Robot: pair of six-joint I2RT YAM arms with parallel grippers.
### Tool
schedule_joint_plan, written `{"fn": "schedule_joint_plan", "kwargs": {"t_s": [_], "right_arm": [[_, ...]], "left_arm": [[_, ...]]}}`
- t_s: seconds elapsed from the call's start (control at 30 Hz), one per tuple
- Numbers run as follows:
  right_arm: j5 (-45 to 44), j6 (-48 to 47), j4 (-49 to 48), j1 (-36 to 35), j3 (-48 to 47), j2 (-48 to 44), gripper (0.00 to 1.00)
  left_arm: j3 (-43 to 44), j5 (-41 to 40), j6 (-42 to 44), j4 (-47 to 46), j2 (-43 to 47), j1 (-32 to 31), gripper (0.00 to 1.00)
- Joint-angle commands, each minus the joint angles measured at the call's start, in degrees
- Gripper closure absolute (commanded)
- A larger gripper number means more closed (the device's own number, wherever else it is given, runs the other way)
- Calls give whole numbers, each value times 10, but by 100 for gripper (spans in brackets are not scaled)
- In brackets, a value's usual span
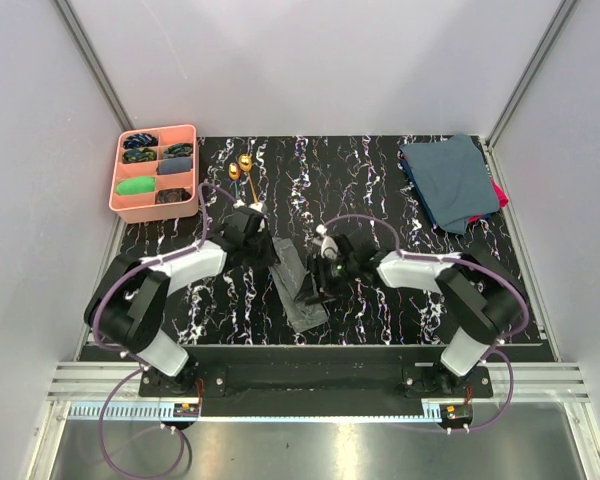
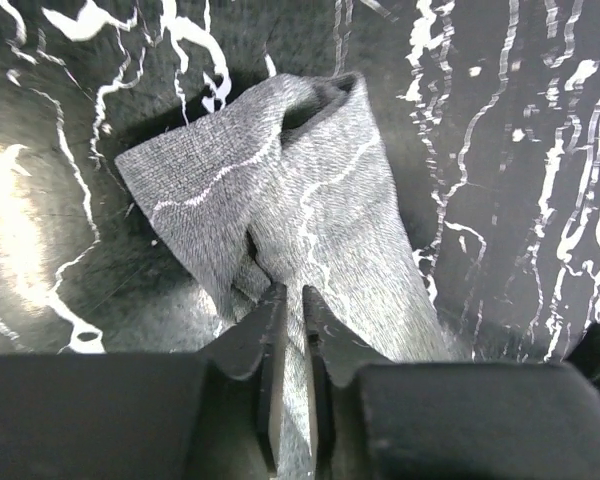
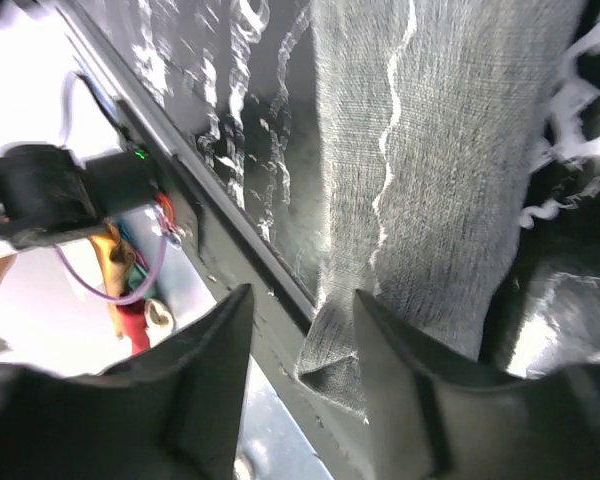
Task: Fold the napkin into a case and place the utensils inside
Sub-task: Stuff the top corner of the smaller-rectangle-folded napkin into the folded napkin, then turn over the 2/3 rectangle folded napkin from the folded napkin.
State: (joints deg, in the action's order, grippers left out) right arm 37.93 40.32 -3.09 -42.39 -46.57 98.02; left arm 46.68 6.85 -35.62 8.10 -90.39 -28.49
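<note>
The grey napkin (image 1: 296, 285) lies folded into a narrow strip between the two arms, slanting toward the front edge. In the left wrist view its far end (image 2: 320, 200) is bunched and partly opened. My left gripper (image 1: 268, 250) (image 2: 292, 292) hangs over that end with its jaws only a slit apart and cloth showing through the gap. My right gripper (image 1: 314, 290) (image 3: 302, 295) stands open above the strip's near end (image 3: 430, 150), a turned-up corner lying between its fingers. Two gold utensils (image 1: 242, 166) lie at the back, left of centre, their handles reaching toward the left gripper.
A pink compartment tray (image 1: 128, 205) holding small items stands at the back left. Dark blue-teal cloths (image 1: 448, 182) are piled at the back right. The table's front rail (image 3: 230, 245) runs a little in front of the right gripper.
</note>
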Motion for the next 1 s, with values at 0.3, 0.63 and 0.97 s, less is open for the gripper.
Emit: {"fn": "schedule_joint_plan", "kwargs": {"t_s": [0.3, 0.63, 0.97], "right_arm": [[4, -77, 76, 71, -9, -50, 34], [-224, -197, 293, -18, -187, -19, 19], [-377, -157, 409, -106, -368, 133, 25]], "left_arm": [[27, -25, 20, 56, 108, 2, 71], [-36, -186, -123, 163, 259, 36, 59], [5, -243, -191, 353, 331, 83, 58]]}}
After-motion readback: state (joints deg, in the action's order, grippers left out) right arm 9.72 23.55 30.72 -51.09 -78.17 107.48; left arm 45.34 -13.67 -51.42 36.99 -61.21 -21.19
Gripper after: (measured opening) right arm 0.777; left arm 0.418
